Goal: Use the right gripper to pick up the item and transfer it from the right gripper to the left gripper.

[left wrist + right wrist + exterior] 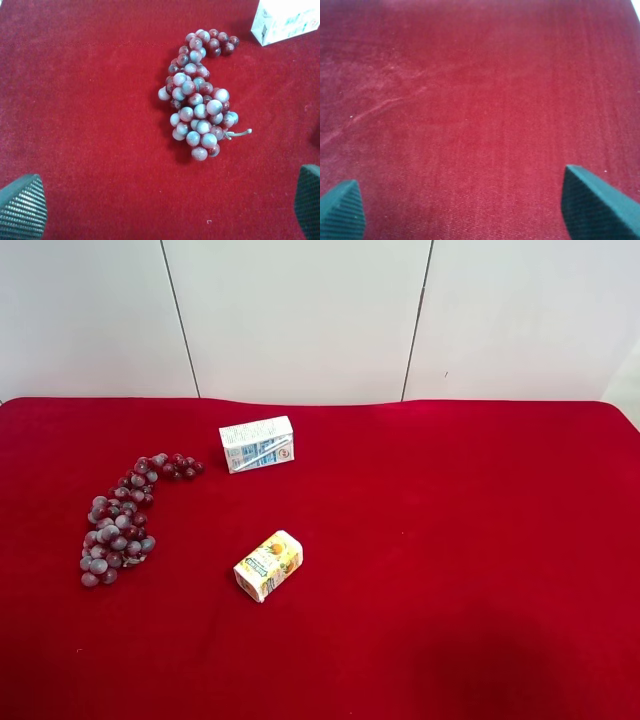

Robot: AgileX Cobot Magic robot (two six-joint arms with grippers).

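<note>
Grapes: your grape bunch (124,517) lies curved on the red cloth (450,540), just beside the white-blue carton (257,443)
Left gripper (170,210): jaws spread wide, hovering short of the bunch
Right gripper (470,205): jaws apart, over bare cloth

Small white-and-blue drink carton (257,444) lying on its side: blue printing on the face, letters too small to read; in the left wrist view only its corner (287,19) shows, with blurred teal marks. Small yellow-and-white carton (268,565): a dark label band and fruit picture, wording illegible. No readable text, number or sign anywhere else.
</note>
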